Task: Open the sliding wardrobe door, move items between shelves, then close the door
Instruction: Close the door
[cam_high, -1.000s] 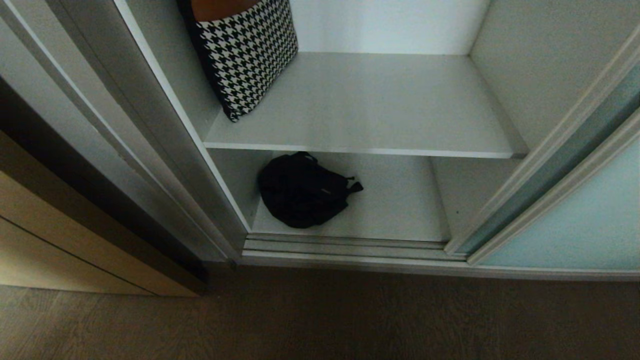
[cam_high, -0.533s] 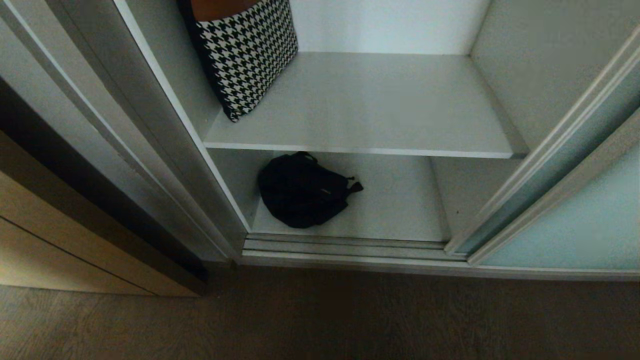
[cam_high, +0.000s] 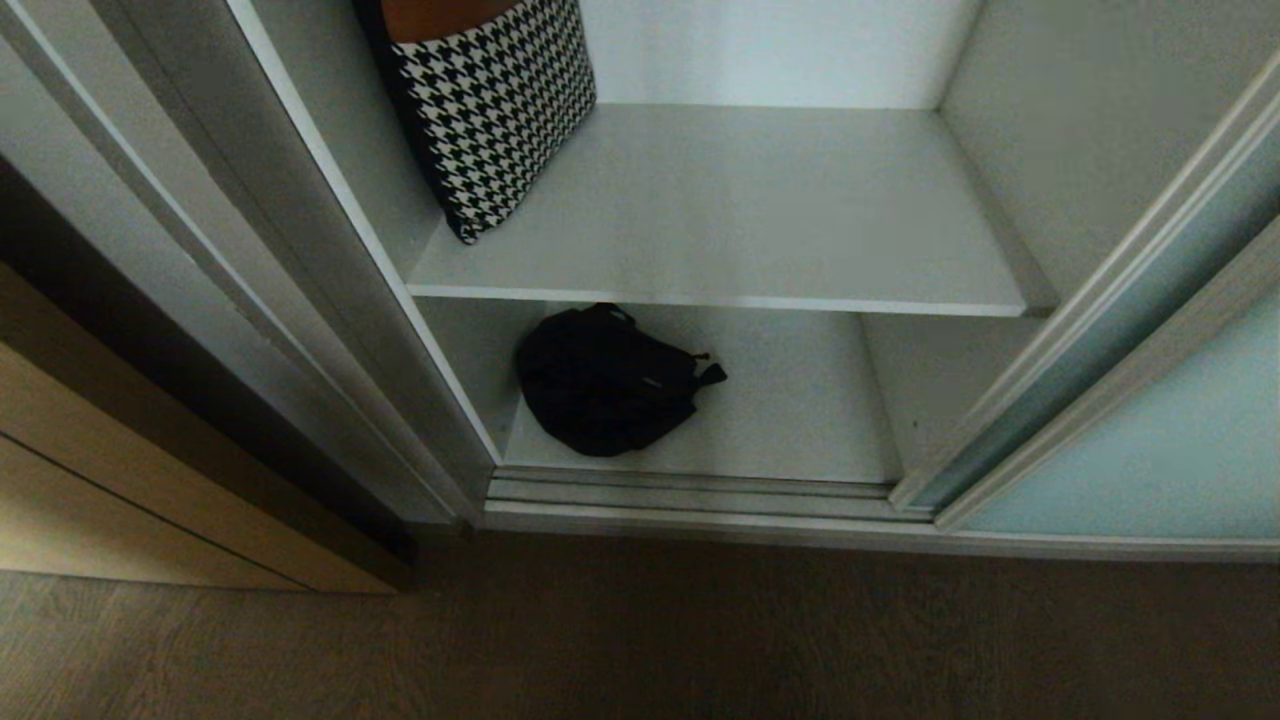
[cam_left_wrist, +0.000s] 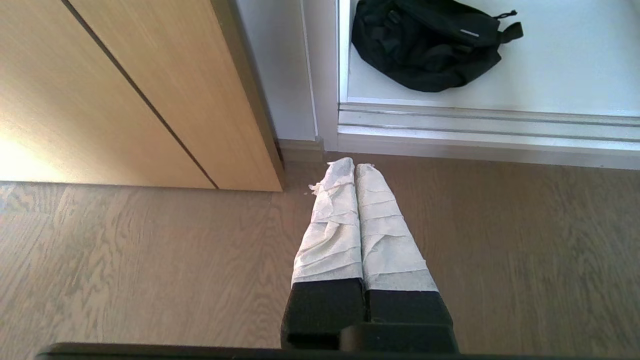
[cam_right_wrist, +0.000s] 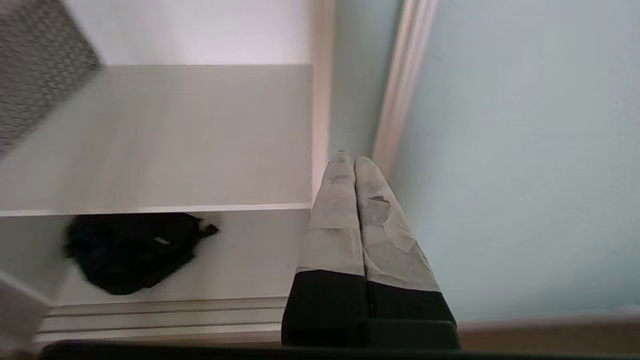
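the door (cam_high: 1150, 440) stood slid aside, right of the shelves (cam_high: 740, 220). a black bag (cam_high: 605, 380) lay on the lower one, unmoved. both tools, left (cam_left_wrist: 356, 170) and right (cam_right_wrist: 352, 162), were clenched empty; moving and closing remained.

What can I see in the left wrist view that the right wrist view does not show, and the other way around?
Only the left wrist view: the shut left gripper over the wood floor, and a tan panel.
Only the right wrist view: the shut right gripper, the glass door, the upper shelf and a houndstooth bag.
Both: the black bag on the bottom shelf, and the floor track.
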